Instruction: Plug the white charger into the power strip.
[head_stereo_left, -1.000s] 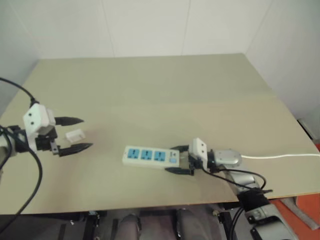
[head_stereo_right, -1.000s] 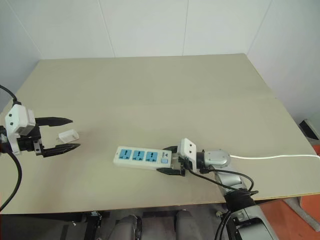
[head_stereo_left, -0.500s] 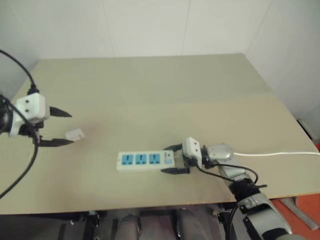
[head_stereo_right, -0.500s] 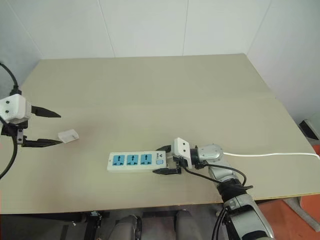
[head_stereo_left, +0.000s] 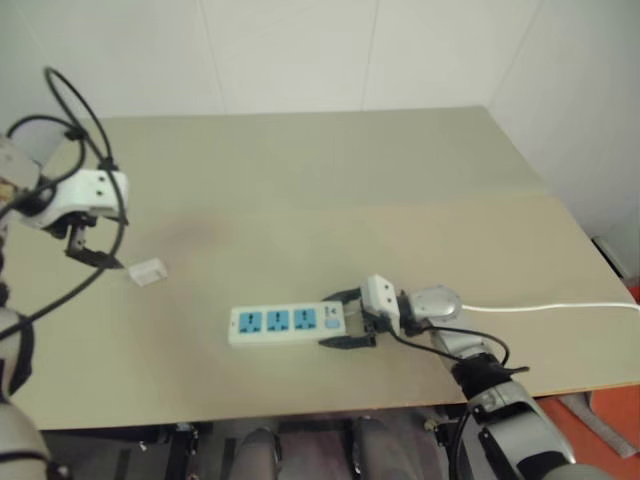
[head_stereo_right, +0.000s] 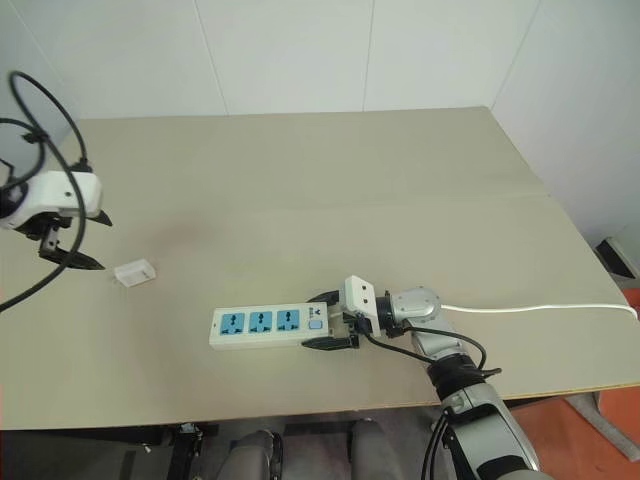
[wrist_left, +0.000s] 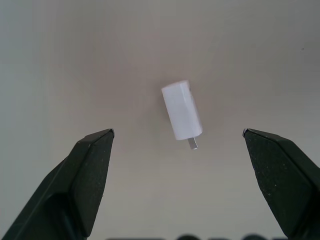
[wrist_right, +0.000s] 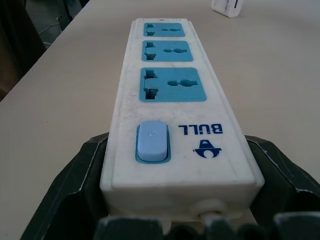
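Lower left gripper (wrist_left: 177, 135), jaws wide open and empty, squarely around white charger (wrist_left: 182, 110); keep power strip (wrist_right: 172, 102) clamped in right gripper (head_stereo_right: 325, 320).

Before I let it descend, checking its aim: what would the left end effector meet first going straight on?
Probably the white charger, lying between the open left end effector's fingers, with the table underneath; depth is uncertain.

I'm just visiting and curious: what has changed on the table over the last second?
The left gripper moved sideways and tipped to point down over the white charger, fingers open. The right gripper, clamped on the switch end of the power strip, slid it slightly to the robot's left. The charger stayed lying on the table, untouched.
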